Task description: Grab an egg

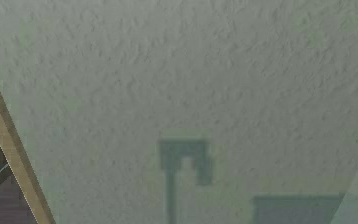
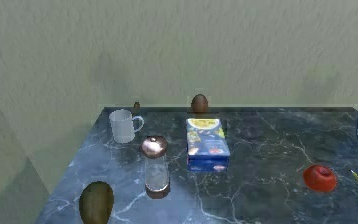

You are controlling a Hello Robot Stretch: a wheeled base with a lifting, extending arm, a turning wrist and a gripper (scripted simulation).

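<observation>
Arm side view: 1 brown egg (image 2: 199,102) stands at the far edge of the dark marble counter (image 2: 277,155), just behind a blue box (image 2: 207,142), right of a white mug (image 2: 124,126); the gripper's state cannot be told.

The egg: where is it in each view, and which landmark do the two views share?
Arm side view: the egg stands upper middle, at the far edge of the dark marble counter, near the pale textured wall, behind the blue box.
Forward view: the pale textured wall, with a wooden edge at the picture's left.
Shared landmark: the pale textured wall, likely the same one.
</observation>
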